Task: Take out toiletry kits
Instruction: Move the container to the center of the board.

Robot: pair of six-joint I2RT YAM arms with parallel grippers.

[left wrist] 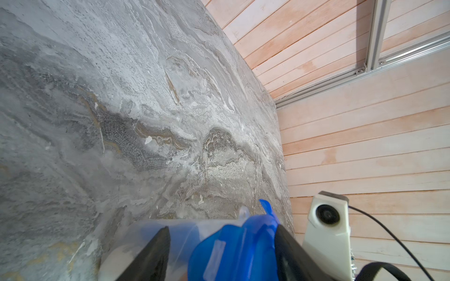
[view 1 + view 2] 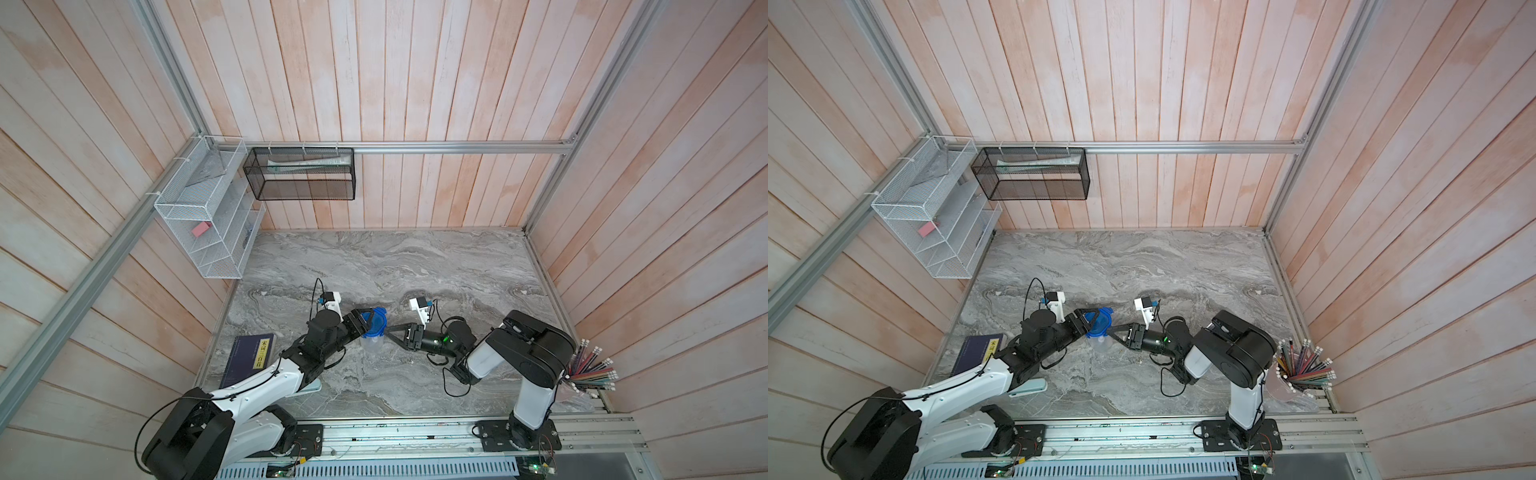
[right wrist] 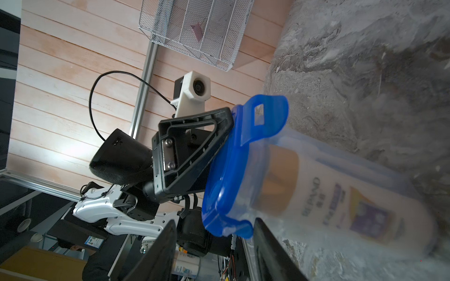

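a clear plastic jar (image 2: 372, 343) with a blue lid (image 2: 377, 323) is seen in both top views on the grey marbled tabletop (image 2: 415, 266). it is placed about midway between the left and right edges and nearer the front edge than the back.

in the right wrist view a white bottle (image 3: 341, 202) is made out through the jar's clear wall, blurred. its orange-amber cap (image 3: 280, 180) is turned toward the lid. its label is printed with dark lettering and a purple patch. nothing else inside the jar can be told apart.

the lid is set on the jar's mouth, and one flap (image 3: 265, 116) with a rectangular slot is stood out from the rim.

the left tool (image 2: 368, 321) is placed at the lid, with its black fingers (image 1: 151, 253) narrowly set on either side of the blue plastic. whether the lid is actually pinched cannot be told.

the right tool (image 2: 388, 332) is held just beside the jar on the opposite side, at about the lid's height. its jaws are parted with a clear gap, and nothing is gripped. the lid's lower flap is seen close to its tips.

a dark blue book (image 2: 249, 359) is laid near the front-left corner, and a cup of pencils (image 2: 590, 370) is stood at the front-right corner.
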